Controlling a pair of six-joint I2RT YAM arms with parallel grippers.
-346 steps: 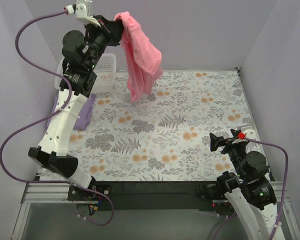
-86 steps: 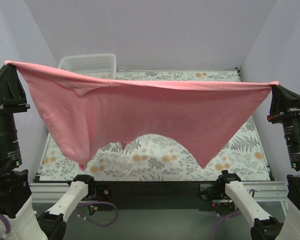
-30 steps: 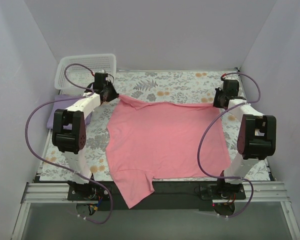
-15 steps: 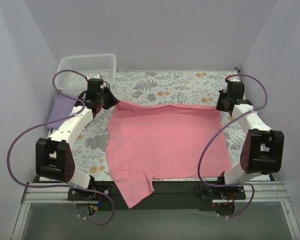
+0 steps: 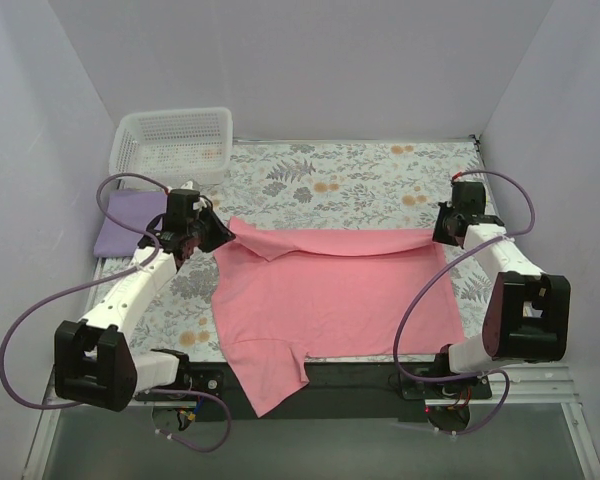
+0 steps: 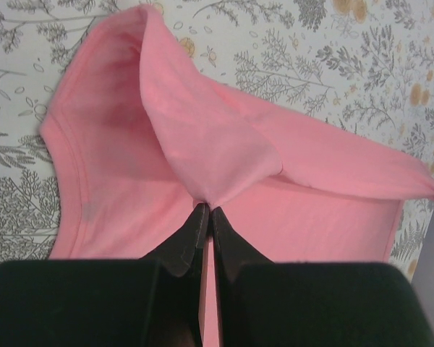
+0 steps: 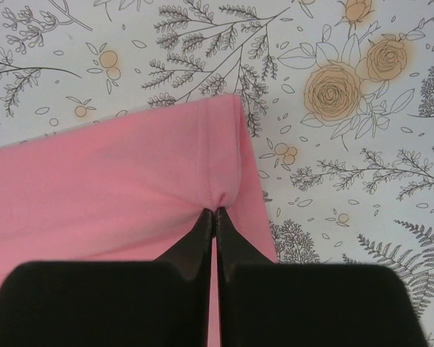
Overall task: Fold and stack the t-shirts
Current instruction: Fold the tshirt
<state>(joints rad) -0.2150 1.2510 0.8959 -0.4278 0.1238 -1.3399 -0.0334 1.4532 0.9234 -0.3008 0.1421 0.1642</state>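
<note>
**Pink shirt (image 5: 330, 300) pinched at both far corners**

Lavender shirt (image 5: 128, 218) lies flat far left, beside the basket (image 5: 170, 122), which shows no cloth inside. Left gripper (image 5: 226, 237) and right gripper (image 5: 441, 235) each clamp one far corner. The held edge runs left to right between them, and the body spreads nearward over the tablecloth (image 5: 360, 180).

Bright, even, diffuse light from above; colours clean, unclipped. Faint soft shadow beneath raised fold of salmon-pink cloth t-shirt (image 5: 330, 290) on floral-print worktop (image 5: 380, 180). Top view sharp. Wrist views: print crisp, near black jaws soft, out of focus at bottom edge.
</note>
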